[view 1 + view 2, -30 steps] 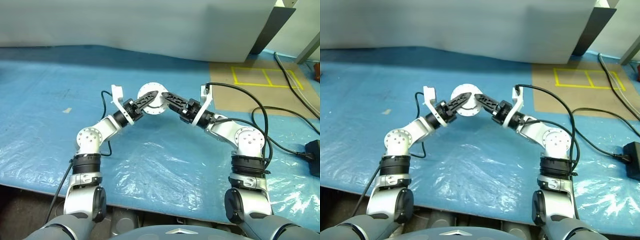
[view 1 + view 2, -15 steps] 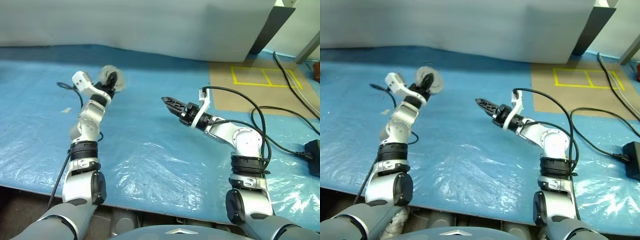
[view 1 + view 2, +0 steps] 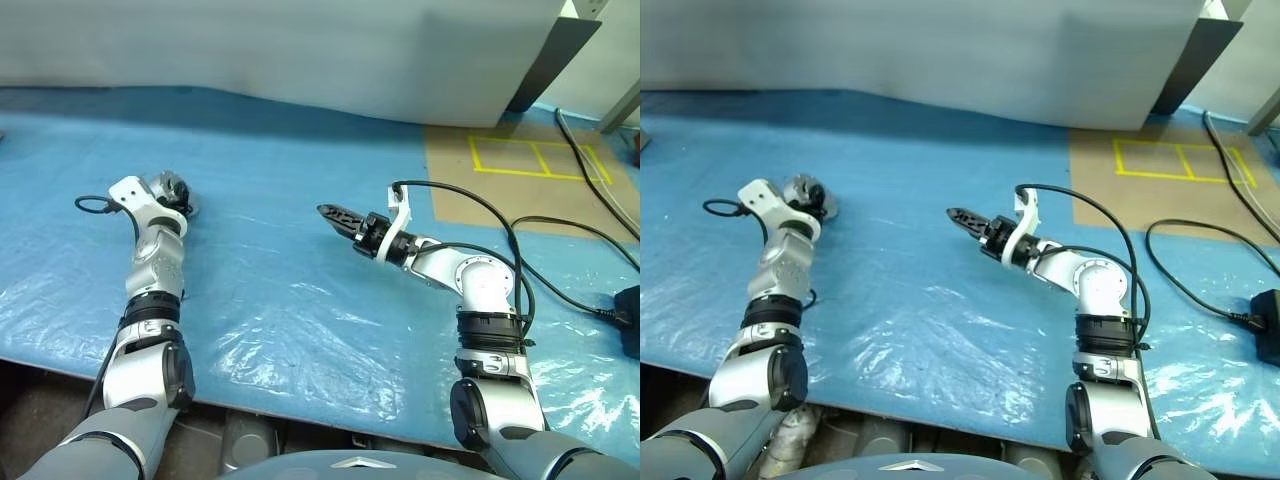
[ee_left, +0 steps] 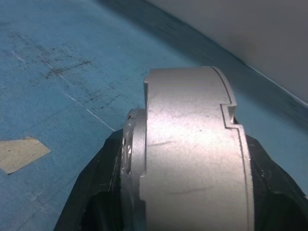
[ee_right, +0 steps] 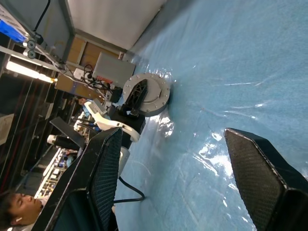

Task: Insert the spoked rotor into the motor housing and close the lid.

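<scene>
My left gripper point(image 3: 173, 192) is at the far left, low over the blue sheet, shut on the motor housing point(image 4: 192, 149), a silver-grey puck. Its black fingers point(image 4: 94, 192) press the puck's two flat faces. The puck looks closed: no windings show, and the lid lies flat against it. I cannot tell whether the puck touches the sheet. The spoked rotor is hidden. My right gripper point(image 3: 326, 212) hovers near the middle of the sheet, pointing left, open and empty. The right wrist view looks between its fingers toward the held housing point(image 5: 153, 91).
A crinkled blue plastic sheet point(image 3: 300, 300) covers the table. At the back right lies a brown board with yellow tape squares point(image 3: 530, 157). Black cables point(image 3: 560, 235) and a black adapter point(image 3: 628, 315) lie at the right. A grey panel point(image 3: 300, 50) closes off the back.
A second ago both grippers were at the housing at the middle, but only the left one held it. The right one stayed there. The left arm swung the housing far left and down to the sheet.
</scene>
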